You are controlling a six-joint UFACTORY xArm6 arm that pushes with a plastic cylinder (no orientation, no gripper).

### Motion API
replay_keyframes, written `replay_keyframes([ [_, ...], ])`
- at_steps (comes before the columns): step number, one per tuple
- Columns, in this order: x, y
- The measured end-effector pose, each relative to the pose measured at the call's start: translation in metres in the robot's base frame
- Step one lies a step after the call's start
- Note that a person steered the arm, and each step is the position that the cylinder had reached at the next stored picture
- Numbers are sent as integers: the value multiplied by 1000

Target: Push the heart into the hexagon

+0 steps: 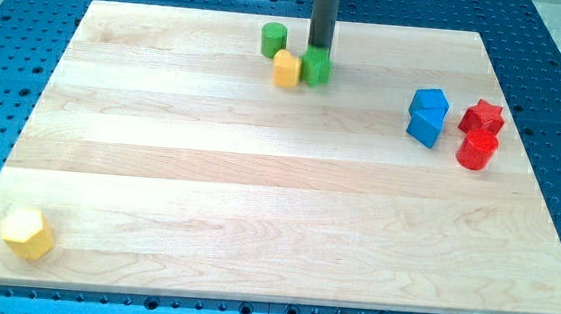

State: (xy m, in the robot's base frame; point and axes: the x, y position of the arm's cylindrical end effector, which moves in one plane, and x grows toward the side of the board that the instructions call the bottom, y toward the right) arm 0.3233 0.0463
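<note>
A yellow heart-like block (286,69) lies near the view's top centre. A yellow hexagon (27,233) lies far from it, at the board's bottom left corner. My tip (318,50) comes straight down from the view's top and ends at the top edge of a green block (317,69), just right of the heart, which touches that block's left side. Whether the tip touches the green block I cannot tell.
A green cylinder (274,39) stands just up-left of the heart. At the right are two blue blocks (428,101) (424,127), a red star (481,117) and a red cylinder (477,150). The wooden board (277,207) sits on a blue perforated table.
</note>
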Motion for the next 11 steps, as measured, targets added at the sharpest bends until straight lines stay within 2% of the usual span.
replay_keyframes([
  [1, 87, 0],
  [2, 106, 0],
  [3, 105, 2],
  [4, 42, 5],
  [5, 11, 3],
  [8, 9, -91],
  [9, -11, -108],
  [11, -18, -133],
])
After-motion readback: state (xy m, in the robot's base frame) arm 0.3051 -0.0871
